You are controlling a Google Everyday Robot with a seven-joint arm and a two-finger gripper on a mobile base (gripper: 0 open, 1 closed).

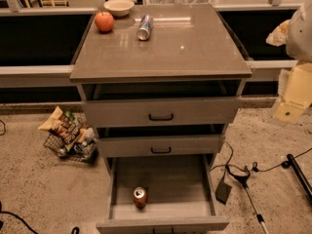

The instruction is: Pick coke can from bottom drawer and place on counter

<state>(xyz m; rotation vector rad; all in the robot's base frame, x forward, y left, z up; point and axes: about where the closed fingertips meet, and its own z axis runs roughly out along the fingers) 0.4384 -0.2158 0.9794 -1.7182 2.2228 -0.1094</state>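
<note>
Your coke can (140,197) stands upright at the front of the open bottom drawer (165,177). The glossy counter (195,48) carries an apple (104,21), a bowl (119,7) and a tipped silver can (144,27). Your hand (291,94) hangs to the counter's right, and you cannot tell its grip.

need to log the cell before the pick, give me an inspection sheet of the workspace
surface: counter glossy, three loose items at its back left
job's things: coke can upright near the front of the pulled-out bottom drawer
clutter: red-orange fruit, white bowl, silver-blue can on its side, all on the counter
grippers: gripper at the right edge, far from the coke can
cables: black cables on the floor, right of the drawers
surroundings: wire basket of snack bags on the floor at left; upper two drawers slightly open
</note>
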